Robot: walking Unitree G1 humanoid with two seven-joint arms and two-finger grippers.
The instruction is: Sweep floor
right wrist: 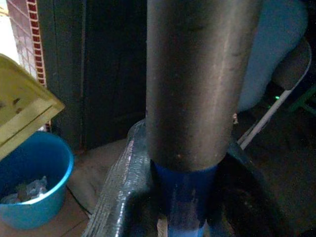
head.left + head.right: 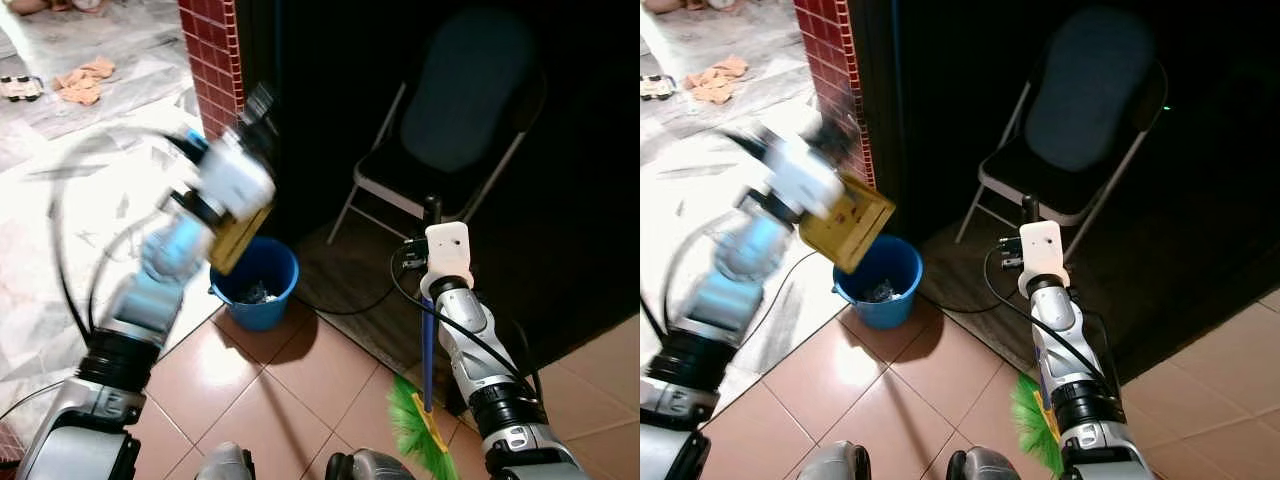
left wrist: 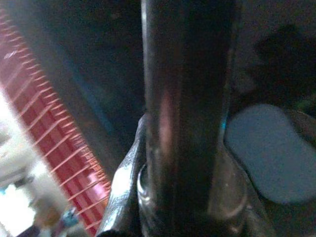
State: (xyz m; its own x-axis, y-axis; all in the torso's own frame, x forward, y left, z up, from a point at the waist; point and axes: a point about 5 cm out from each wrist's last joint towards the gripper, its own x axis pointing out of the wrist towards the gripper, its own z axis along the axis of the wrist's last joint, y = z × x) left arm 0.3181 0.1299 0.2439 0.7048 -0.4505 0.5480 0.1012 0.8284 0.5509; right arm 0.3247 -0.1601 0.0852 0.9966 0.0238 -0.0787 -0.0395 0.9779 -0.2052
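My left gripper [image 2: 258, 110] is raised and blurred, shut on the dark handle [image 3: 185, 113] of a yellow dustpan [image 2: 240, 235]. The dustpan hangs tilted just above a blue bucket [image 2: 255, 285] that has some debris in its bottom. My right gripper [image 2: 432, 208] is shut on a broom handle [image 1: 197, 84], black at the top and blue lower down [image 2: 428, 350]. The broom stands nearly upright, its green bristles [image 2: 415, 435] resting on the tan tile floor by my right side.
A dark folding chair [image 2: 440, 130] stands in the shaded recess behind the broom. A red brick pillar [image 2: 212, 60] rises left of it. A black cable [image 2: 350, 305] lies on the dark mat. Orange cloths [image 2: 85, 80] lie on the bright marble floor far left.
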